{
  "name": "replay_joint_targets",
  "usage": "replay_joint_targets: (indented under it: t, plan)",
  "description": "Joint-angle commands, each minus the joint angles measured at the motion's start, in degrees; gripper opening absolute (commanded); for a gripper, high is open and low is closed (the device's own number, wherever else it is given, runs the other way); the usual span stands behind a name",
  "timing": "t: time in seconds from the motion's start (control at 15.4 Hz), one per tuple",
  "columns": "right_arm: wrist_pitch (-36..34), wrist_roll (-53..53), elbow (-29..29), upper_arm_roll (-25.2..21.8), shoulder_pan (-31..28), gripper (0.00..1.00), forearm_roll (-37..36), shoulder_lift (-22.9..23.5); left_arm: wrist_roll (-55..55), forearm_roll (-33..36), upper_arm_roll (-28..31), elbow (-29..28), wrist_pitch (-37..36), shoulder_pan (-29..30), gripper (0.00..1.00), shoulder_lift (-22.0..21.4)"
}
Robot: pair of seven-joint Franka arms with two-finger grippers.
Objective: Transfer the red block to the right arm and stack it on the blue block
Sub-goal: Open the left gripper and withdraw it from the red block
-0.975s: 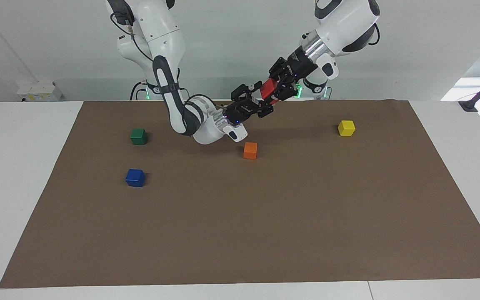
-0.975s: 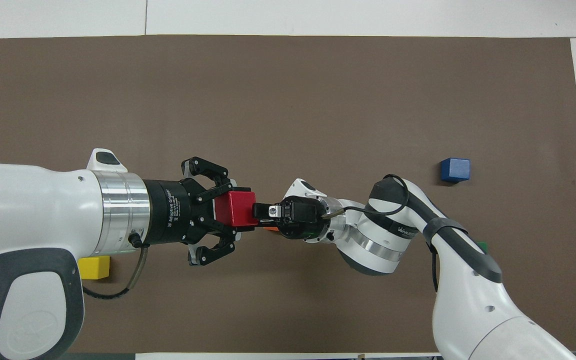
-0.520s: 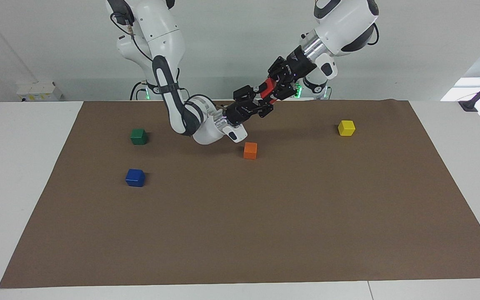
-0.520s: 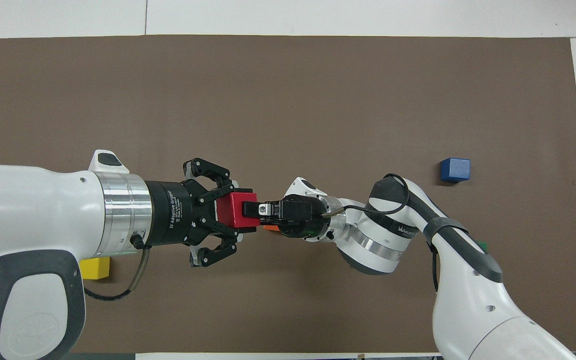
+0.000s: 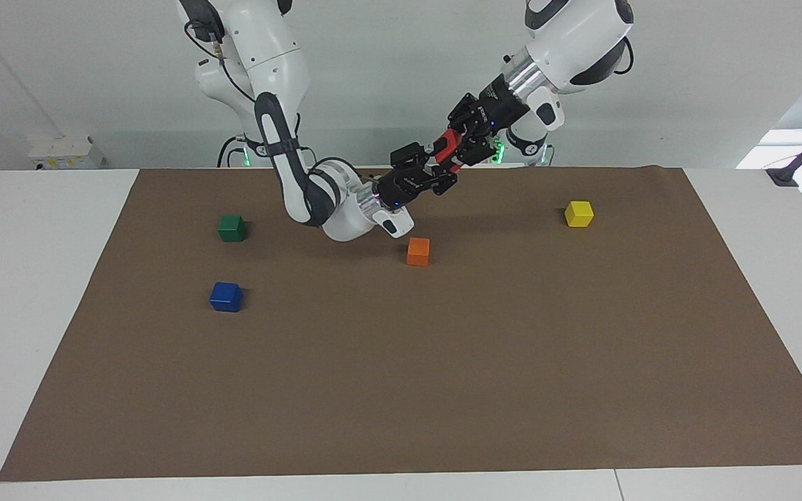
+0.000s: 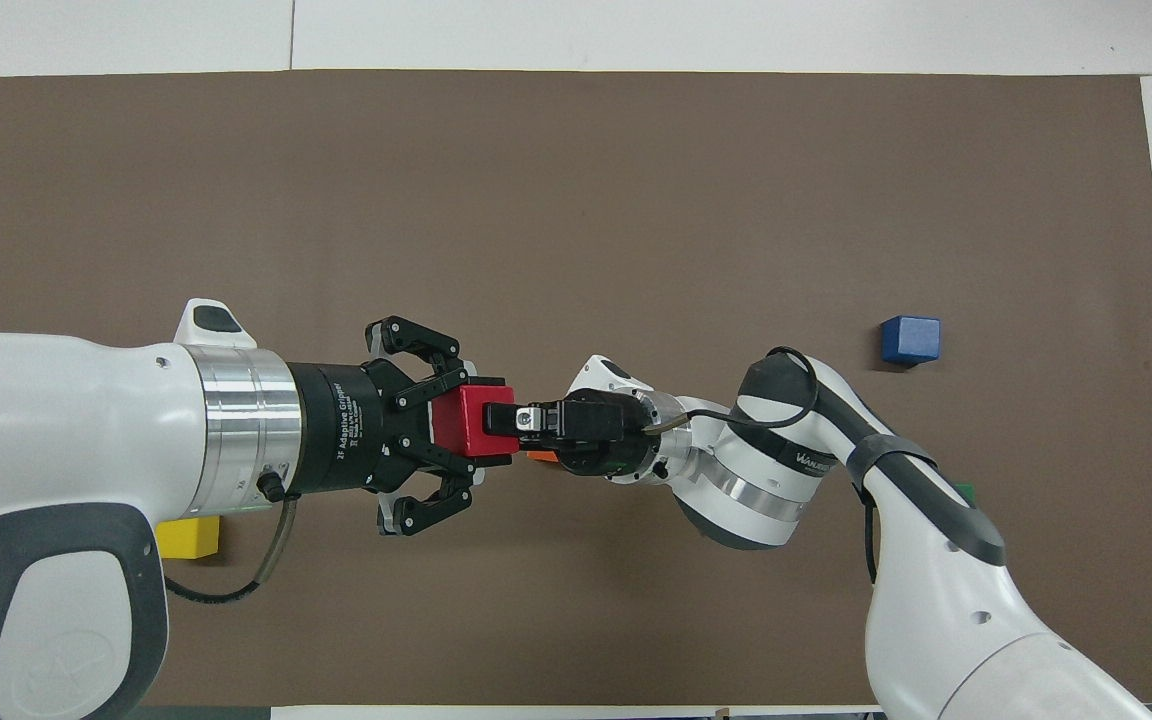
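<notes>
Red block (image 6: 466,425) is up in the air over the middle of the brown mat, toward the edge where the robots stand, and right now both grippers are clamped on it. Left gripper (image 6: 484,428) has it pinched between its fingertips with the outer links splayed out to the sides, so it looks open but isn't. Right gripper (image 6: 508,420) has come in from the opposite end and is closed down on the block's exposed end. That double hold makes sense to me: you don't want the giver letting go before the taker has a firm bite, or the cube drops.

In the facing view the two grippers meet tip to tip on a slant, left one (image 5: 458,149) higher, right one (image 5: 436,158) lower, red block (image 5: 447,147) between them. Pretty sure the angle is so the two wrists don't collide.

Straight under the handoff the orange cube (image 5: 418,251) sits on the mat (image 5: 443,390), so a slip could land on it. Blue block (image 5: 226,296) waits well apart toward the right arm's end, with the green cube (image 5: 232,227) nearer the robots than it. Yellow cube (image 5: 578,213) is off at the left arm's end, out of the way.

My guess is the left one needs to let go next.
</notes>
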Motion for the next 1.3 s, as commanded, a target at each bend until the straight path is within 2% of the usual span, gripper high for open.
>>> replay_joint_targets:
  t: [0.0, 0.2, 0.33, 0.52, 0.72, 0.91, 1.11, 1.24]
  plan:
    - [1.64, -0.26, 0.32, 0.44, -0.80, 0.00, 1.16, -0.76, -0.46, -0.75, -0.46, -1.96, -1.67, -0.42, 1.00, -3.16]
    - [1.64, -0.18, 0.41, 0.36, -0.97, 0.00, 1.16, -0.76, -0.38, -0.66, -0.38, -1.96, -1.76, 0.10, 1.00, -3.95]
    - [1.56, -0.26, 0.41, 0.44, -0.97, 0.00, 1.16, -0.76, 0.50, -0.58, -0.03, -2.05, -3.85, 0.98, 1.00, -6.06]
    - [1.47, -0.18, 0.41, 0.36, -0.97, 0.00, 1.16, -0.76, 5.84, -0.58, 0.07, -1.96, -11.92, 8.25, 1.00, -9.57]
    - [1.64, -0.18, 0.41, 0.36, -1.41, 0.00, 1.16, -0.76, 16.99, -0.31, 0.07, -1.43, -16.26, 16.08, 1.00, -10.11]
    - [3.30, 0.00, 0.41, 0.18, -1.68, 0.00, 0.90, -1.02, 22.55, 6.00, 0.07, -1.70, -16.88, 20.66, 1.00, -10.11]
    - [7.69, -0.35, 0.41, 0.09, -2.29, 0.00, -0.50, -2.07, 31.76, 8.03, -0.02, -2.05, -16.62, 26.72, 1.00, -9.67]
    - [12.43, -0.62, 0.41, -0.08, -4.12, 0.00, -5.40, -3.30, 38.96, 12.84, -0.02, -2.14, -16.09, 27.61, 1.00, -8.36]
